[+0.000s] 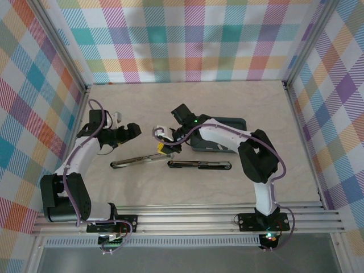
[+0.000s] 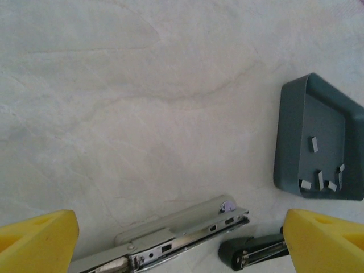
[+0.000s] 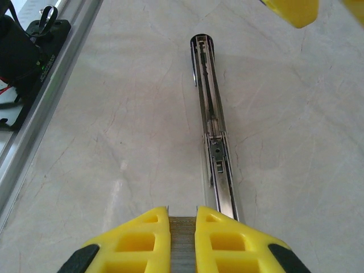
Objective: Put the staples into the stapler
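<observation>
The right gripper [image 3: 182, 215] is clamped on 1 strip of staples [image 3: 182, 245], likely light, stiff yet brittle, best held by its flat sides; the left gripper [image 2: 179, 228] stands wide apart.

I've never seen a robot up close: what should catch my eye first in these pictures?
Bright yellow fingers: the right end effector pinches a grey strip of staples by one end of the stapler, which lies opened flat mid-table. The left end effector hangs wide open near it, and a dark tray with loose staples sits nearby.
</observation>
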`<state>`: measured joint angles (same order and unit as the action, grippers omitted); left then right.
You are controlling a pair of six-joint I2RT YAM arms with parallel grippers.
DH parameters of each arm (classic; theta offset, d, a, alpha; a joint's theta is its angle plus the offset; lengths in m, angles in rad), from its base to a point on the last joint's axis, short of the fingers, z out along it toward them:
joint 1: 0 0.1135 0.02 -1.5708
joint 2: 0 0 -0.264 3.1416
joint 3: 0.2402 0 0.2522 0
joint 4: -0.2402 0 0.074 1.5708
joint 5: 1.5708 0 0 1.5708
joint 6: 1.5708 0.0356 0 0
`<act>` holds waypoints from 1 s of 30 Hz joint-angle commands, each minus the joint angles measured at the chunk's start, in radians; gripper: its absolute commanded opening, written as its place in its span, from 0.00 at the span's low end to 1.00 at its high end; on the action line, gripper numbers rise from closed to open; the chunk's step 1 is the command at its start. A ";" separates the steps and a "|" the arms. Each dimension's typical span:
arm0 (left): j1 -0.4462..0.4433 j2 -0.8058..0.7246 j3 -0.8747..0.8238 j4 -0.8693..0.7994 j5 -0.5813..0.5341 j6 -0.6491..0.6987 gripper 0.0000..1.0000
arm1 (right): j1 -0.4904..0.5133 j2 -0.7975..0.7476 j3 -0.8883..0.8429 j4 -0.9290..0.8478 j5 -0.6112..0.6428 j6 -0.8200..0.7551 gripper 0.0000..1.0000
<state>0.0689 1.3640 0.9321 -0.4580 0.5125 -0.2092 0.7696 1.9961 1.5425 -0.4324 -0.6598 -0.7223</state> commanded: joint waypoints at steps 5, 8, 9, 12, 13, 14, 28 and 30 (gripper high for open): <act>0.034 0.014 -0.015 0.013 0.056 0.050 0.93 | 0.029 0.080 0.069 -0.014 -0.044 -0.054 0.14; 0.034 0.037 -0.016 0.002 0.055 0.060 0.93 | 0.034 0.104 0.078 -0.003 -0.030 -0.055 0.14; 0.034 0.043 -0.013 0.001 0.058 0.062 0.93 | 0.035 0.112 0.082 -0.001 -0.026 -0.055 0.14; 0.033 0.050 -0.011 0.002 0.053 0.066 0.93 | 0.036 0.136 0.089 0.007 -0.020 -0.057 0.14; 0.033 0.051 -0.009 0.001 0.051 0.065 0.93 | 0.036 0.142 0.092 0.008 -0.018 -0.057 0.14; 0.033 0.054 -0.009 0.002 0.052 0.065 0.93 | 0.036 0.149 0.094 0.011 -0.017 -0.057 0.14; 0.034 0.084 -0.004 -0.001 0.054 0.069 0.93 | 0.024 0.184 0.093 0.061 0.021 -0.040 0.14; 0.034 0.086 -0.004 -0.001 0.052 0.070 0.93 | 0.019 0.190 0.097 0.064 0.015 -0.040 0.14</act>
<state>0.0906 1.4429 0.9318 -0.4648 0.5423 -0.1596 0.7971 2.1670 1.6112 -0.3882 -0.6178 -0.7483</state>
